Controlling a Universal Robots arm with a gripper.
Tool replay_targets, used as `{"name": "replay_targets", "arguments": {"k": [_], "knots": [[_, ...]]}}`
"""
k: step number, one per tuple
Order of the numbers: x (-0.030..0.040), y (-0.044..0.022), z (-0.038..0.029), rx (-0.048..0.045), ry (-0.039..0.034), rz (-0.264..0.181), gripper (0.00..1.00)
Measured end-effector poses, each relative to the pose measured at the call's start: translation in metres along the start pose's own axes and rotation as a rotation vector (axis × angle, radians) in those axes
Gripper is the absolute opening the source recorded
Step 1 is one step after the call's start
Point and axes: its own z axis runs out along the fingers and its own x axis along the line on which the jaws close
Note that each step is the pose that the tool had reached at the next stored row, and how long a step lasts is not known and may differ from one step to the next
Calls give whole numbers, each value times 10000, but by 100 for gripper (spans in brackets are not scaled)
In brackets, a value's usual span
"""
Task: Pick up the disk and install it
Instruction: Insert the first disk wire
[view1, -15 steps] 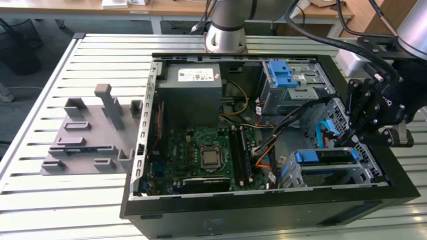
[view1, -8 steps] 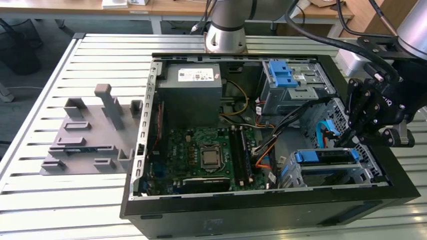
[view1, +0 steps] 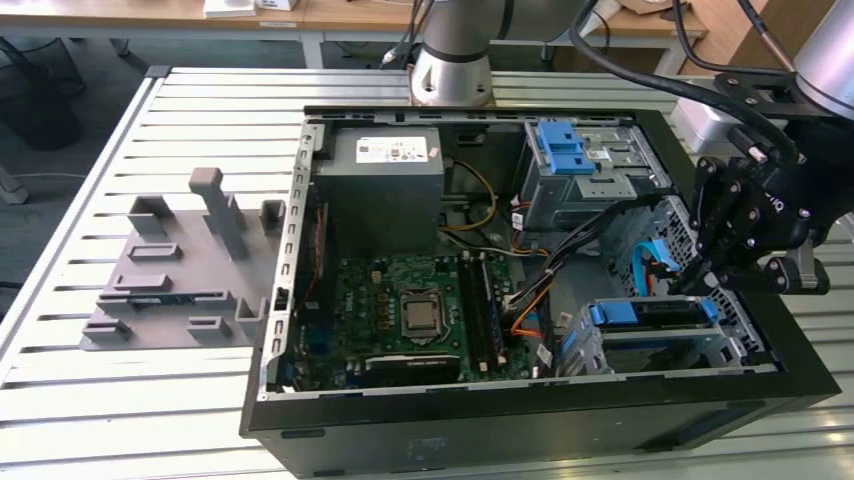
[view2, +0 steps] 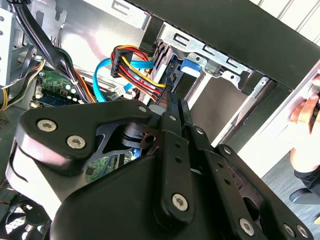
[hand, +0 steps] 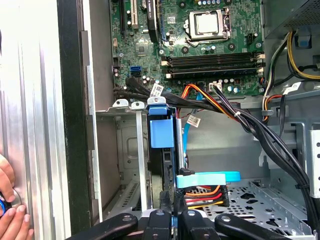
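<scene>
The disk (view1: 651, 312), its blue bracket showing, stands on edge in the drive cage (view1: 727, 345) at the near corner of the open computer case on the exterior view's right. In the first wrist view the disk's blue tab (hand: 161, 131) sits in the cage slot, with a blue cable plug (hand: 207, 178) and coloured power wires beside it. The second wrist view shows the disk (view2: 191, 65) in that slot. My gripper (view1: 694, 285) hangs right over the disk's end. Its fingers (hand: 162, 220) stand shut, tips together against the disk's upper edge, as both wrist views show (view2: 172, 107).
A grey holder block (view1: 180, 265) lies on the slatted table at the exterior view's left. The case holds the motherboard (view1: 414, 310), a grey power supply box (view1: 380, 185) and an upper cage with a blue latch (view1: 567, 150). A person's hand (hand: 7, 207) rests outside the case wall.
</scene>
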Motion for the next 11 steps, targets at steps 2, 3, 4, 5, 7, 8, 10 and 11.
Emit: {"name": "replay_targets", "arguments": {"k": [2, 3, 4, 5, 7, 8, 10, 11], "knots": [[-1, 0, 1, 0, -2, 0, 19], [-2, 0, 2, 0, -1, 0, 25], [-3, 0, 2, 0, -2, 0, 25], [-5, 0, 3, 0, -2, 0, 25], [-9, 1, 5, 0, -2, 0, 25], [-11, 1, 6, 0, 0, 0, 25], [-17, 1, 10, 0, -2, 0, 26], [-19, 1, 12, 0, -5, 0, 26]]}}
